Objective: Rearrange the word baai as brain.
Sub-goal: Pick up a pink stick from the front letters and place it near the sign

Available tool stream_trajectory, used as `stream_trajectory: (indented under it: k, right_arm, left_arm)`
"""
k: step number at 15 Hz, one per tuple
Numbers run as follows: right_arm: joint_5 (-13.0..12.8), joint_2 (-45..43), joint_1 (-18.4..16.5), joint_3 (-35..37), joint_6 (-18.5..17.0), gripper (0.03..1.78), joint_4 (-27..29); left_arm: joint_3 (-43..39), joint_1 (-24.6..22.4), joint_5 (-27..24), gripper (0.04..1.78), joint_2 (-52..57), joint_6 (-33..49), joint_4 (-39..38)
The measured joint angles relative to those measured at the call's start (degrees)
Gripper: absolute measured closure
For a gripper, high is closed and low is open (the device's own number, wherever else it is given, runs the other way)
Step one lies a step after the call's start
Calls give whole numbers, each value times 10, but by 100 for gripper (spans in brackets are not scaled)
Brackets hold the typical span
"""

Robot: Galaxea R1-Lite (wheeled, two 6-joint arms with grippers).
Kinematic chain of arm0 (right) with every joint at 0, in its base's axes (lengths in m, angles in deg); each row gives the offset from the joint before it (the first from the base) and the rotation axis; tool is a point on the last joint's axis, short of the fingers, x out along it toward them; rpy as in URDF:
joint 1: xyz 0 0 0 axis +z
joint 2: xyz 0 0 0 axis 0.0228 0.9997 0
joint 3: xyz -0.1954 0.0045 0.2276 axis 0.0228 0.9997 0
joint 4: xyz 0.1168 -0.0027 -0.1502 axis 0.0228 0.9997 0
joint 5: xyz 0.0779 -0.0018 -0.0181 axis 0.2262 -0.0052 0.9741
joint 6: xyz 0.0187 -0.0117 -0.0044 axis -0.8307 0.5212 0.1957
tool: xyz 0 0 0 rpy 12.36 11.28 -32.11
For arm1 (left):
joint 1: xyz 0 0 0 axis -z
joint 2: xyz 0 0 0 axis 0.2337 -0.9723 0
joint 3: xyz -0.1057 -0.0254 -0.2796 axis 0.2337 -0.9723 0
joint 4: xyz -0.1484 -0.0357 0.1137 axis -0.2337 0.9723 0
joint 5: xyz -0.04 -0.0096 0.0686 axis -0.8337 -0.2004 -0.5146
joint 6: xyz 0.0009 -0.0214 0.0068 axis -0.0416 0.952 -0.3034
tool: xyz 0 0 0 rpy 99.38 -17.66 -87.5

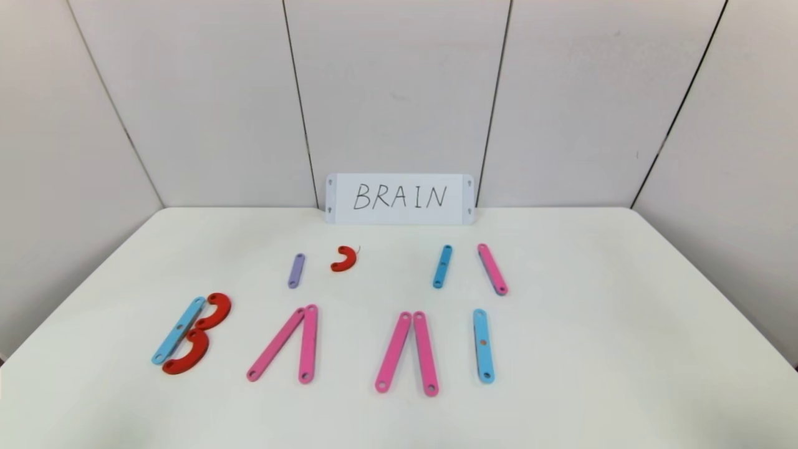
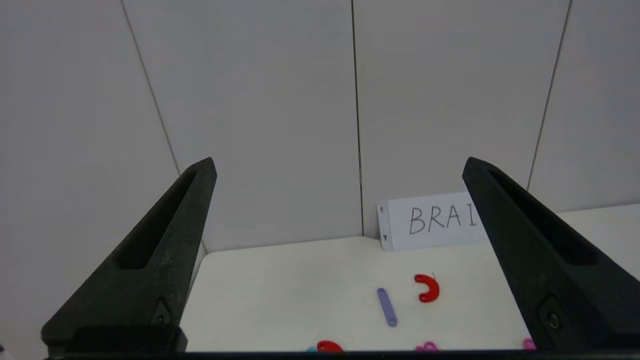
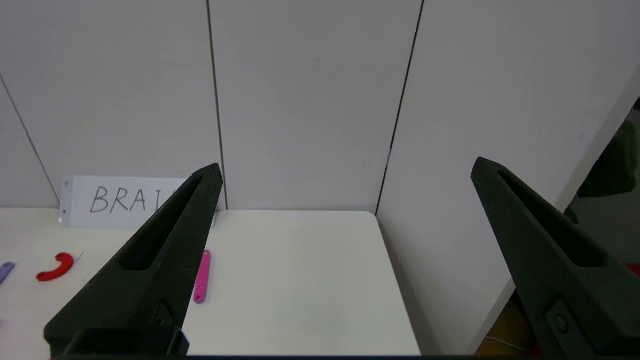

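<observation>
Matte black tapered fingers (image 2: pixel 150 260) on each claw, long recessed slots, one small screw near each base.

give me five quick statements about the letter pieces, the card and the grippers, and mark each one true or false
1. The white card reads BRAIN. True.
2. The left gripper is shut on a pink strip. False: its jaws stand wide and empty.
3. A small red curve lies beside the purple strip, apart from it. True.
4. The letter B is all pink. False: a blue strip with two red curves.
5. The right gripper is open. True.
</observation>
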Motion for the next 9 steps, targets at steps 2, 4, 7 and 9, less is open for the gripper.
stream_trajectory:
  k: [2, 4, 7, 9]
  right_arm:
    - [-5, 103, -1, -141, 4, 7, 55]
    - [-18, 193, 0, -209, 27, 7, 87]
    - [-25, 289, 1, -229, 47, 7, 118]
    - [-21, 323, 3, -227, 34, 7, 161]
  left_arm:
    - [104, 3, -2, 9, -102, 1, 20]
    - [198, 4, -9, 9, -186, 4, 66]
    - [286, 1, -67, 9, -286, 48, 200]
    - [297, -9, -110, 9, -322, 62, 265]
